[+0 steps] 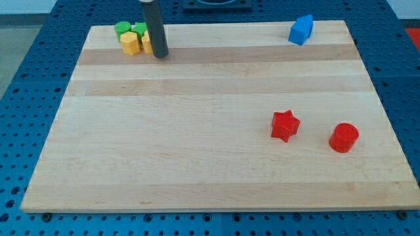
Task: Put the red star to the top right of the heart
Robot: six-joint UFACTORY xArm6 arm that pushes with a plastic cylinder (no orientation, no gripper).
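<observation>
The red star [285, 125] lies on the wooden board [197, 144] at the view's lower right. At the view's top left is a tight cluster: two green blocks [123, 28] [140, 27], a yellow block [131, 43], and a second yellow block [147, 43] partly hidden behind the rod. I cannot tell which of these is the heart. My tip [160, 56] rests on the board at the cluster's right edge, touching or almost touching the hidden yellow block. It is far from the red star.
A red cylinder [344, 137] stands just right of the red star. A blue block [301, 29] sits near the board's top right corner. A blue perforated table surrounds the board.
</observation>
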